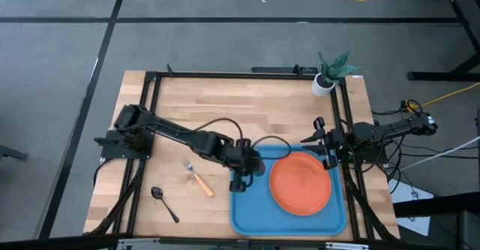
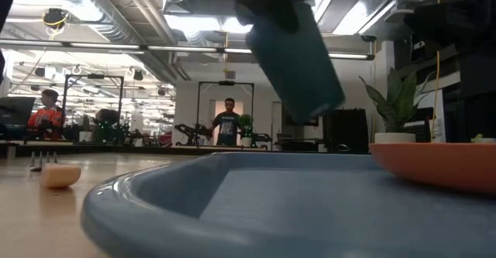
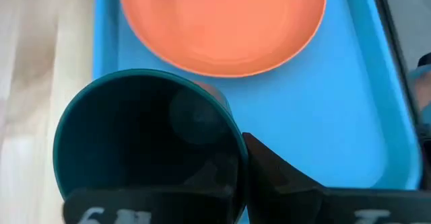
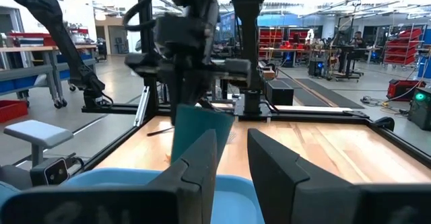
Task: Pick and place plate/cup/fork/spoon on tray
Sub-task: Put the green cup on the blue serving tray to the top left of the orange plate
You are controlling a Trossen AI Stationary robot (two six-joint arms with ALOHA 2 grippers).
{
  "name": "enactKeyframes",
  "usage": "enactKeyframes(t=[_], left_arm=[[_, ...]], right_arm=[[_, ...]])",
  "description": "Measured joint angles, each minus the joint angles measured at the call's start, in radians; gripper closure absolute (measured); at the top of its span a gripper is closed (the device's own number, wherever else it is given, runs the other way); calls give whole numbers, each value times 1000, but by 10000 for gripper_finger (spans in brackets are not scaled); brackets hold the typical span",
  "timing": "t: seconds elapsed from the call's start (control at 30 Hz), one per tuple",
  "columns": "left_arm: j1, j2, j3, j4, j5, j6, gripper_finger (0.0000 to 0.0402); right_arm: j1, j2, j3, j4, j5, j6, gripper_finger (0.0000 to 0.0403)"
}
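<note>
My left gripper (image 1: 241,176) is shut on the dark teal cup (image 3: 148,136) over the left part of the blue tray (image 1: 247,220). The cup also shows in the low view (image 2: 298,53) and the right wrist view (image 4: 199,126). The orange plate (image 1: 300,184) lies flat on the tray's right half. The orange-handled fork (image 1: 199,179) and the dark spoon (image 1: 165,203) lie on the wood left of the tray. My right gripper (image 1: 324,141) is open and empty at the tray's far right corner. My left gripper holds the cup by its wall at the rim (image 3: 236,150). One finger (image 3: 269,177) is outside the wall; the other seems to be inside the dark hollow. The fingers come from above. The cup hangs tilted below them, its bottom (image 2: 314,103) clear of the tray.
A white pot with a green plant (image 1: 328,79) stands at the table's far right corner. A black frame rail (image 1: 225,75) runs around the tabletop. Bare wood lies beyond the tray (image 1: 225,107). People stand in the room behind the table (image 2: 227,122).
</note>
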Motion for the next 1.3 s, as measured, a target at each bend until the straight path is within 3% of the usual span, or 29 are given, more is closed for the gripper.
enactKeyframes(t=[0.33, 0.63, 1.3], left_arm=[[-12, 98, 0, -40, -11, 2, 397], [-12, 91, 0, -36, -30, -1, 391], [-13, 91, 0, -54, -25, -33, 325]], right_arm=[[0, 1, 0, -4, 0, 0, 313], [0, 1, 0, -4, 0, 0, 313], [0, 1, 0, -4, 0, 0, 313]])
